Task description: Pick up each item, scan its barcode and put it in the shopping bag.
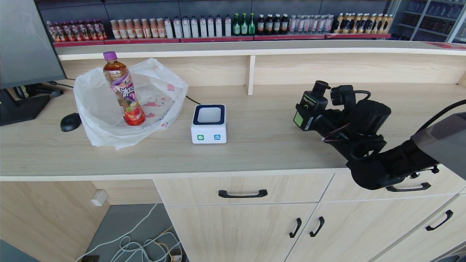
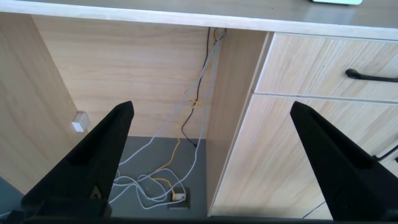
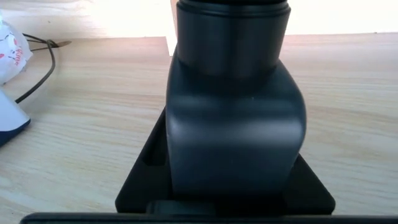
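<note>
- 1 bottle (image 1: 123, 92) with a purple cap and a reddish label is seen standing tilted inside the shopping bag (image 1: 91, 107), its cap leaning toward the robot's left.
- The white shopping bag is spread open on the wooden counter (image 1: 262, 149), at the robot's left.
- A white scanner (image 1: 209, 124) with a dark blue rim is placed just to the right of the bag, apart from it.
- A black mouse (image 1: 70, 122) is found beside the bag's left edge, near a monitor (image 1: 25, 43).
- The right gripper (image 1: 307, 112) is held above the counter, well to the right of the scanner; it is partly closed.
- The left gripper (image 2: 211, 106) is held below the counter's edge with its 2 fingers (image 2: 106, 155) spread wide and nothing between them.
- Loose cables (image 2: 161, 180) are seen on the floor beyond it, beside the cabinet doors (image 2: 292, 155).
- Rows of bottles are lined on a shelf (image 1: 218, 27) behind the counter.
</note>
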You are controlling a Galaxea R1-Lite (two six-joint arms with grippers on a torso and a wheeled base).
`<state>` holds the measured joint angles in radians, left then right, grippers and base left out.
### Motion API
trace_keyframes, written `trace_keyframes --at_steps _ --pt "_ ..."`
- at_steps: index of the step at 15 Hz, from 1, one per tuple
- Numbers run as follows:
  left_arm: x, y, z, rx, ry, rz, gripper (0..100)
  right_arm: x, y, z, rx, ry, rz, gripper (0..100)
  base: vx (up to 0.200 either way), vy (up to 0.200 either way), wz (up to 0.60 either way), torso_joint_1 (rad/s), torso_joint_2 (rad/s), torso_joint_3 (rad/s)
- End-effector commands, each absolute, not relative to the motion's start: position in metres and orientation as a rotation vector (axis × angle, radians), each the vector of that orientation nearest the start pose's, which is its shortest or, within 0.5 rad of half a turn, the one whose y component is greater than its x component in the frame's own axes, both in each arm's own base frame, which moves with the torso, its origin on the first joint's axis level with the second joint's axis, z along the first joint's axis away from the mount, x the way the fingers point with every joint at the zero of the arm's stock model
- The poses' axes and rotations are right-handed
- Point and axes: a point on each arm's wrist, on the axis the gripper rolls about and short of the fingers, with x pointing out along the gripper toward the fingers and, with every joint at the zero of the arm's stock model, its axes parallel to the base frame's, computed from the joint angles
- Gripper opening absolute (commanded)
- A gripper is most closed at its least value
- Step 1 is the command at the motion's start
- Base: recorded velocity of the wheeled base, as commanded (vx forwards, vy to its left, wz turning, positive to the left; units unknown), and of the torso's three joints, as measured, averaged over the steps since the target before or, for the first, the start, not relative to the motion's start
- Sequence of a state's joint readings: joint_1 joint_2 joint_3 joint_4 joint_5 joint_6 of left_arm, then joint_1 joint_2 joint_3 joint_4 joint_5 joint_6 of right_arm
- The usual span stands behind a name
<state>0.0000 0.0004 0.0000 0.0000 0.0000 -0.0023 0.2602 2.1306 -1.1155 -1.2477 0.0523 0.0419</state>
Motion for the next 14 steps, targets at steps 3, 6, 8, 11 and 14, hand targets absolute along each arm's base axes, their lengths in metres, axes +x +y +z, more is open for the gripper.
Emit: trace_keyframes --at_steps 3,6,8,11,14 --pt "-0.023 0.0 0.075 -0.003 0.0 0.0 100 0.363 0.114 0.225 0.063 -0.356 0.355 0 0.0 0.0 0.0 0.0 0.0 0.0" --pt "-0.023 0.0 0.075 -0.003 0.0 0.0 100 0.32 0.106 0.243 0.057 -0.37 0.387 0 0.0 0.0 0.0 0.0 0.0 0.0" --pt "-0.023 0.0 0.075 -0.003 0.0 0.0 100 0.294 0.099 0.238 0.008 -0.342 0.411 0 0.0 0.0 0.0 0.0 0.0 0.0" --pt "-0.023 0.0 0.075 -0.003 0.0 0.0 100 0.247 0.091 0.224 -0.038 -0.285 0.46 0 0.0 0.0 0.0 0.0 0.0 0.0" --pt "-0.023 0.0 0.075 -0.003 0.0 0.0 100 0.217 0.09 0.211 -0.056 -0.245 0.499 0 0.0 0.0 0.0 0.0 0.0 0.0"
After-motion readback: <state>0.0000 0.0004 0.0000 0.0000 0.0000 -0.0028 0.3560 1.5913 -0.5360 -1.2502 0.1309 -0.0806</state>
